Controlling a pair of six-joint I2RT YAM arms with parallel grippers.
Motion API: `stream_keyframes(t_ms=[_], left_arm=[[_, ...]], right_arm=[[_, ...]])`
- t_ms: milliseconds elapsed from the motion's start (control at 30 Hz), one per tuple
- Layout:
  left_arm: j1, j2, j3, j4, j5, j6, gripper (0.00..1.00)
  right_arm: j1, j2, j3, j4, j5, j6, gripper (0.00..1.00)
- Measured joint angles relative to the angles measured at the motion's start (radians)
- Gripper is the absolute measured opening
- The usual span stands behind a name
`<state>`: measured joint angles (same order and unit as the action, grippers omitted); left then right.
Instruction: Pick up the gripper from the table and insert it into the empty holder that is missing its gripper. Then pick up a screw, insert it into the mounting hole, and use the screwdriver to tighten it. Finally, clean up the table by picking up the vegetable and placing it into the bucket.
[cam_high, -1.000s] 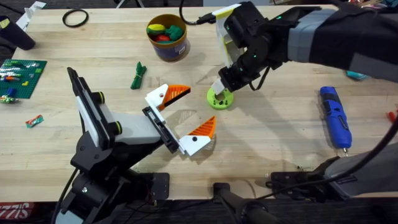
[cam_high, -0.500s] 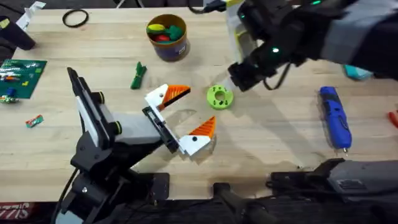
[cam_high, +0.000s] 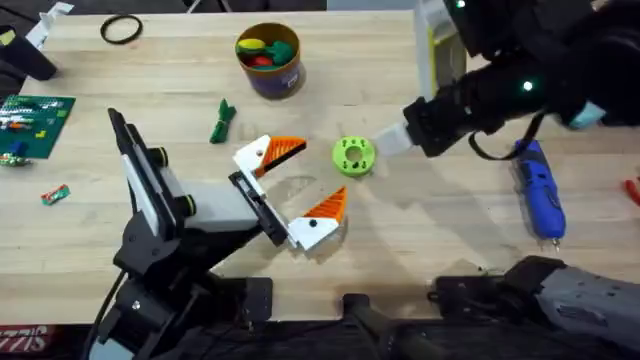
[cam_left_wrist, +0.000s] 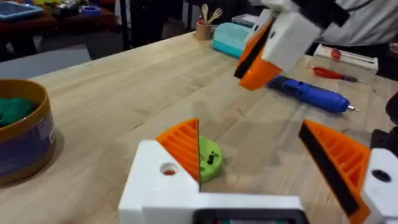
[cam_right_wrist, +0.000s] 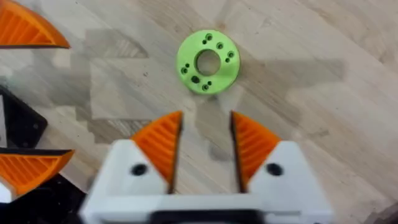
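My right gripper (cam_high: 388, 143) hangs just right of a lime green disc (cam_high: 352, 155). Its orange pads (cam_right_wrist: 163, 142) stand a narrow gap apart with nothing seen between them. The disc (cam_right_wrist: 208, 61) carries small dark specks; screws or holes, I cannot tell. The blue screwdriver (cam_high: 538, 188) lies at the right, beyond the right arm. My left gripper (cam_high: 318, 176) rests wide open on the near side of the disc (cam_left_wrist: 208, 158), holding nothing. The dark green vegetable (cam_high: 222, 120) lies left of centre. The bucket (cam_high: 268, 62) stands at the back with coloured toy pieces inside.
A green brick plate (cam_high: 35, 118) and a small red wrapper (cam_high: 55, 193) sit at the left edge. A black ring (cam_high: 120, 28) lies at the back left. A teal box (cam_left_wrist: 233, 38) stands at the table's far end, and a red tool (cam_high: 632, 188) at the right edge.
My right gripper has come off the lime disc and swung right, towards the screwdriver. The left arm and the disc have stayed put.
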<state>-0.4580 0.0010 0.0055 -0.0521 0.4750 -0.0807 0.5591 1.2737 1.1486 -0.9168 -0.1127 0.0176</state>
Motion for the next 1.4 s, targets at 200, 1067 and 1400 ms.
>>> stream_keyframes(t_ms=[200,1067,1400], left_arm=[[0.000,0.000,0.000,0.000,0.000,0.000,0.981],[0.000,0.000,0.000,0.000,0.000,0.000,0.981],[0.000,0.000,0.000,0.000,0.000,0.000,0.981]], right_arm=[[0.000,0.028,-0.064,0.044,0.000,0.004,0.784],[0.116,0.334,-0.089,0.284,-0.003,0.004,0.543],[0.143,0.358,-0.089,0.285,-0.003,0.004,0.399]])
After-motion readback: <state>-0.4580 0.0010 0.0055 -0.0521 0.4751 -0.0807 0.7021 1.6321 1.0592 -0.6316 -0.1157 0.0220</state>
